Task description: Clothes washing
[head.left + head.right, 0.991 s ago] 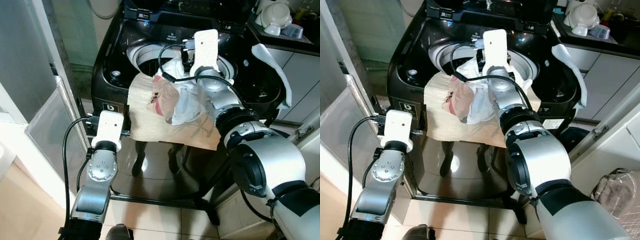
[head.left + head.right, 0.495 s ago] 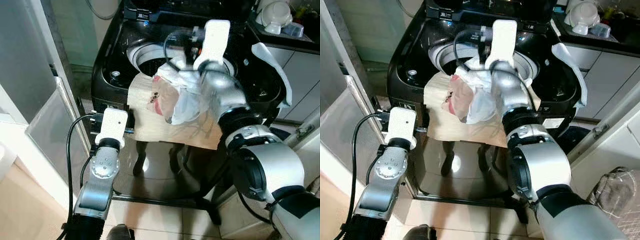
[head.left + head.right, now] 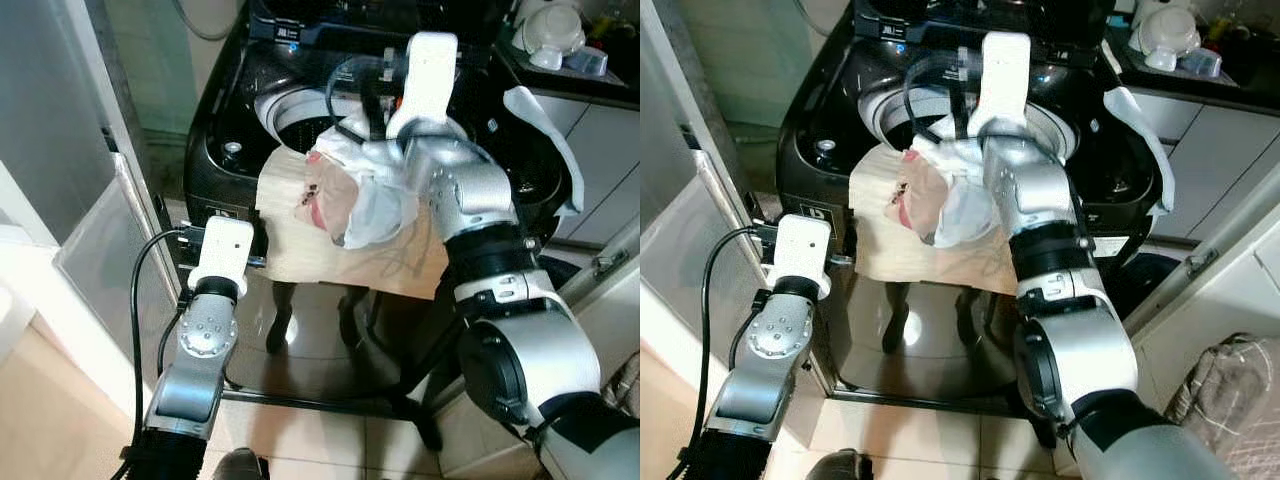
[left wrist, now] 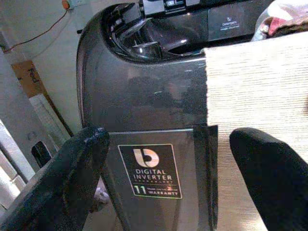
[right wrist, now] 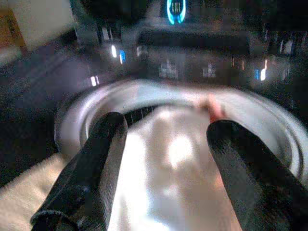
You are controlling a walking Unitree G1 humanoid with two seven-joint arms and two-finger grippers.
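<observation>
Nearest the robot, the left end effector [image 4: 163, 187] hangs low in front of the washing machine [image 3: 225, 125], its two black fingers [image 4: 57, 183] spread wide with nothing between them. Its wrist view gives what the head views cannot: the grey front panel close up, with a label [image 4: 151, 171] reading "Digital Inverter, 11 year warranty", and the hanging edge of a beige cloth [image 4: 260, 91] just beside it. From the head, that beige cloth [image 3: 300, 245] is seen draped over the machine's front rim and down its face.

Farther on, a bundle of white and pink clothes [image 3: 355, 195] lies on the beige cloth at the front lip of the drum opening [image 3: 295, 110], partly spilling toward it. The right end effector [image 5: 166, 159] reaches over the bundle's far end, above the drum. In the head views one of its fingers shows to the left of the white wrist housing; the right wrist view, though blurred, shows them apart with pale clothes [image 5: 178, 187] lying between and beyond them, and whether they touch the fabric cannot be told. Beyond that is the silver drum rim [image 5: 269, 120], then the lit control panel [image 5: 175, 9].
</observation>
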